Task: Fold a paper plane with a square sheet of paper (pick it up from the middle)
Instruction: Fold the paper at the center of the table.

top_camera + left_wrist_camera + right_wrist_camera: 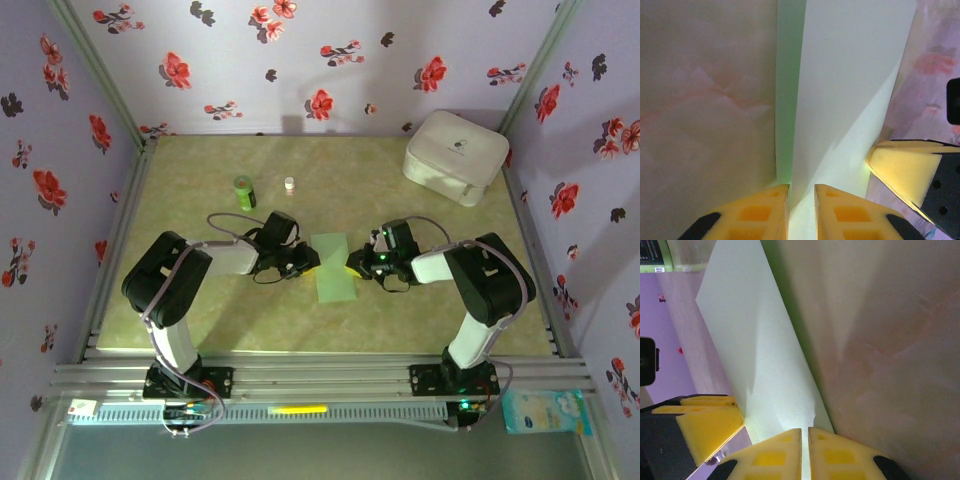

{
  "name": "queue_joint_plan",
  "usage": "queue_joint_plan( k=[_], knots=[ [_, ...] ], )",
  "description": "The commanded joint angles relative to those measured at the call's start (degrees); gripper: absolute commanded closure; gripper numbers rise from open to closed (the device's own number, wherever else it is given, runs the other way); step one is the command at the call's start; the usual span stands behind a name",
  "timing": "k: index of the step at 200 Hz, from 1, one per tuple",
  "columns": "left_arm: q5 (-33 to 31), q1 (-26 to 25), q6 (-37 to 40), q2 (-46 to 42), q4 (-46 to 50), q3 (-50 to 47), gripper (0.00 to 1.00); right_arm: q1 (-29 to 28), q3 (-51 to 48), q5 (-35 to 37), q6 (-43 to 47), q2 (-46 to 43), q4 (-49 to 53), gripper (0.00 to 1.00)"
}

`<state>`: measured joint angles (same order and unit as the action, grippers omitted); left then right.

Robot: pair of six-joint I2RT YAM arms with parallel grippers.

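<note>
The square sheet of paper (335,265), pale green, is at the table's middle between my two grippers and looks like an oblong from above. My left gripper (308,260) is at its left edge. In the left wrist view the sheet (850,100) rises in a ridge that runs in between my left gripper's (801,189) jaws, which stand a narrow gap apart. My right gripper (358,265) is at the right edge. In the right wrist view it (805,431) is slightly open at the sheet's (755,340) edge. The paper plane is out of view.
A small dark green bottle (245,192) and a tiny white cap (289,184) stand behind the sheet on the left. A white rounded case (457,155) fills the far right corner. Flowered walls close in the table on three sides.
</note>
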<state>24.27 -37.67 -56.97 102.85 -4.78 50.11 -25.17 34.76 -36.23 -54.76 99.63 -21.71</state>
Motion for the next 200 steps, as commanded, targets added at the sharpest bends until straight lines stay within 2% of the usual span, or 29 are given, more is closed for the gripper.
queue_joint_plan(
  k=[1, 70, 118, 148, 167, 200],
  knots=[
    [1.0, -0.5, -0.8, -0.5, -0.6, -0.6, 0.83, -0.5, -1.4, 4.6, -1.0, 2.6, 3.6, 0.88],
    [1.0, -0.5, -1.0, -1.4, -0.9, -1.0, 0.98, -0.4, -1.4, 4.2, -1.2, 1.1, 2.7, 0.82],
    [1.0, -0.4, -2.2, -2.8, -1.2, -1.3, 1.0, -0.4, 0.3, 5.0, 2.3, -5.8, 7.2, 0.68],
    [1.0, -0.3, -2.9, -4.0, -1.5, -1.6, 1.0, -1.0, 2.3, 10.9, 9.1, -13.2, 16.7, 0.65],
    [0.9, -0.2, -3.4, -4.5, -1.3, -1.6, 1.0, -3.0, 1.4, 15.0, 15.9, -18.5, 17.1, 0.63],
    [1.0, 0.0, -3.9, -4.7, 0.1, -0.9, 1.0, -13.2, -0.4, 28.0, 32.3, -27.2, 18.4, 0.58]
  ],
)
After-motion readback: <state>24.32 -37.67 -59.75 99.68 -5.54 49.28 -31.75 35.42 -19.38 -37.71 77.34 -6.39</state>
